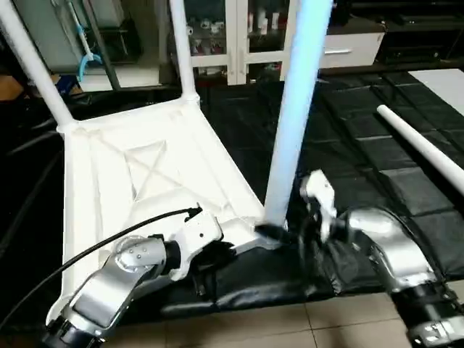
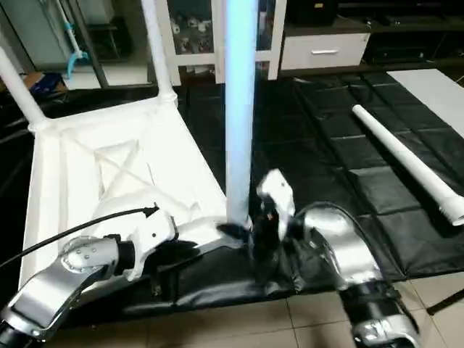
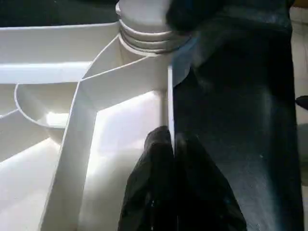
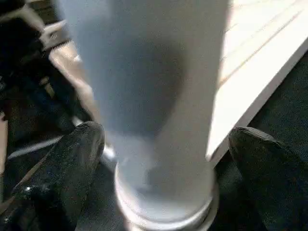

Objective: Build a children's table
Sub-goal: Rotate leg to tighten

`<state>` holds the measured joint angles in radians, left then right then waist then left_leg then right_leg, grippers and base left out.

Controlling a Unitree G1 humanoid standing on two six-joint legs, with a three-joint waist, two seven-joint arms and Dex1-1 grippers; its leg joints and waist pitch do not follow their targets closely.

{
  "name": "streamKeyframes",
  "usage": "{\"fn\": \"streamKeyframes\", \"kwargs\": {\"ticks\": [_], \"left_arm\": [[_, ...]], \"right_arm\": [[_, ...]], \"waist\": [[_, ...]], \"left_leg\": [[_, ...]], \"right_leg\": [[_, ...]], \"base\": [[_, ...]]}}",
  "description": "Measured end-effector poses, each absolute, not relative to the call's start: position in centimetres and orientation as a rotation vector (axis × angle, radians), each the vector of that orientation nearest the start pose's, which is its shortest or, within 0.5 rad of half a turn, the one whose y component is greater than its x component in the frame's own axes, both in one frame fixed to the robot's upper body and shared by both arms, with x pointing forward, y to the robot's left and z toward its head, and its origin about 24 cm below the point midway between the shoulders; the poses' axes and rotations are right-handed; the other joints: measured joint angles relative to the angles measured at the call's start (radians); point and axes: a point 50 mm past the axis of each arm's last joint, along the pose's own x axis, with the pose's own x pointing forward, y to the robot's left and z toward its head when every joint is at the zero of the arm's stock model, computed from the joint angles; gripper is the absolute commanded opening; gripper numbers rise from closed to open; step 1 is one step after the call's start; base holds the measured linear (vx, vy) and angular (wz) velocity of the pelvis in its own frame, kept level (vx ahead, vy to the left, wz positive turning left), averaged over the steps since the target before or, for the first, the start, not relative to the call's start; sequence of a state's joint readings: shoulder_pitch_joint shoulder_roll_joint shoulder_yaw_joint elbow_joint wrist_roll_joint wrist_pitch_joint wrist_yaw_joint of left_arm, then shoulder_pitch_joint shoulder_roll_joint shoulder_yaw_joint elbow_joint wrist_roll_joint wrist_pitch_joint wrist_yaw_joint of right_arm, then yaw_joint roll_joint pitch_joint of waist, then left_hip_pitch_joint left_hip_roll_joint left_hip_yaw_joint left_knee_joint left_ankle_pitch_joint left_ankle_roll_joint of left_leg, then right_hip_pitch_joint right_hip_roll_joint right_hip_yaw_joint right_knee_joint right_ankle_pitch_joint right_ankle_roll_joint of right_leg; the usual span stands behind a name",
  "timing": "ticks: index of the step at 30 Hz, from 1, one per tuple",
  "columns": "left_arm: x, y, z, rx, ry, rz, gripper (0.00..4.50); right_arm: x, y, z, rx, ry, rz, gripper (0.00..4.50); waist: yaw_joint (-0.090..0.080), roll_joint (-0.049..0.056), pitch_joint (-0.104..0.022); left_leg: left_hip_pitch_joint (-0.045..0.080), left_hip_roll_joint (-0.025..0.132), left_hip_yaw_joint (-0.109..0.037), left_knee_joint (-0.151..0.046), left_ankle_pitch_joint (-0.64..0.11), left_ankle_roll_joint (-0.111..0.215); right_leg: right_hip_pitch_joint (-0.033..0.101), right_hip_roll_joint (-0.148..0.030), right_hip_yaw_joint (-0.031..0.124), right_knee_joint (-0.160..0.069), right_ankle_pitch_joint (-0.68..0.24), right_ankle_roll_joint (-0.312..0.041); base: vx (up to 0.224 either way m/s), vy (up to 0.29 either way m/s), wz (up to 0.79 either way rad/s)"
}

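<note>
No writing can be read anywhere. The left gripper, fingers together, pinches the upside-down white plastic square table top's rim at lower centre. The right gripper stands wide apart around the tall white leg.

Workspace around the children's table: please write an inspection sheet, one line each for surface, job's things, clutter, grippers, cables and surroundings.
Surface: black mat on a work table.
Job's things: table top lies underside up on the mat; two far legs stand in the far corner sockets; near leg stands in the near right corner socket; loose leg lies on the mat to the right.
Clutter: nothing seen.
Grippers: left gripper shut on the table top's edge wall; right gripper open, one finger on each side of the near leg's base.
Cables: black cable runs over the left forearm.
Surroundings: glass-door cabinet and drawer unit behind.
</note>
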<state>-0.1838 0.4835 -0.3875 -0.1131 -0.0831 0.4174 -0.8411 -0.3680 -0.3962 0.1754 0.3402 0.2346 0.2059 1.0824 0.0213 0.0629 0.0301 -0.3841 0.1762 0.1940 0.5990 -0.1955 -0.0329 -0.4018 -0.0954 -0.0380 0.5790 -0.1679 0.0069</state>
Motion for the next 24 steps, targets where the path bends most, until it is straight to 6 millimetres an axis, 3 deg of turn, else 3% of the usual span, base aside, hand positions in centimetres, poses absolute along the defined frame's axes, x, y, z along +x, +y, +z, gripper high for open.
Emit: {"fn": "streamKeyframes", "kwargs": {"ticks": [2, 9, 17, 24], "left_arm": [[24.0, 11.9, 4.4, 0.370, 0.429, -1.153, 0.00], [23.9, 11.9, 4.3, 0.368, 0.433, -1.158, 0.00], [23.9, 11.9, 4.3, 0.368, 0.435, -1.158, 0.00], [24.5, 11.6, 4.2, 0.364, 0.441, -1.113, 0.00]], "right_arm": [[28.7, -15.2, 4.4, -0.093, 0.331, 1.174, 4.18], [28.7, -14.9, 3.7, -0.075, 0.329, 1.168, 3.38], [28.7, -14.8, 3.7, -0.069, 0.320, 1.183, 2.77], [29.1, -14.0, 3.1, -0.071, 0.299, 1.079, 2.67]], "waist": [[0.000, 0.000, 0.000], [-0.002, 0.000, 0.000], [-0.003, 0.000, 0.000], [-0.017, -0.003, -0.002]], "left_leg": [[0.000, 0.000, 0.000, 0.000, 0.000, 0.000], [0.001, 0.000, 0.000, 0.001, 0.000, 0.000], [0.001, 0.000, 0.000, 0.003, 0.000, 0.000], [0.002, 0.000, 0.000, 0.003, 0.000, 0.000]], "right_leg": [[0.000, 0.000, 0.000, 0.000, 0.000, 0.000], [0.002, 0.000, 0.001, 0.001, 0.001, -0.001], [0.003, 0.000, 0.001, 0.001, 0.001, -0.001], [0.003, 0.000, 0.001, 0.001, 0.003, -0.003]], "base": [[0.000, 0.000, 0.00], [0.000, 0.000, 0.00], [0.000, 0.000, 0.00], [0.000, 0.000, 0.00]]}}
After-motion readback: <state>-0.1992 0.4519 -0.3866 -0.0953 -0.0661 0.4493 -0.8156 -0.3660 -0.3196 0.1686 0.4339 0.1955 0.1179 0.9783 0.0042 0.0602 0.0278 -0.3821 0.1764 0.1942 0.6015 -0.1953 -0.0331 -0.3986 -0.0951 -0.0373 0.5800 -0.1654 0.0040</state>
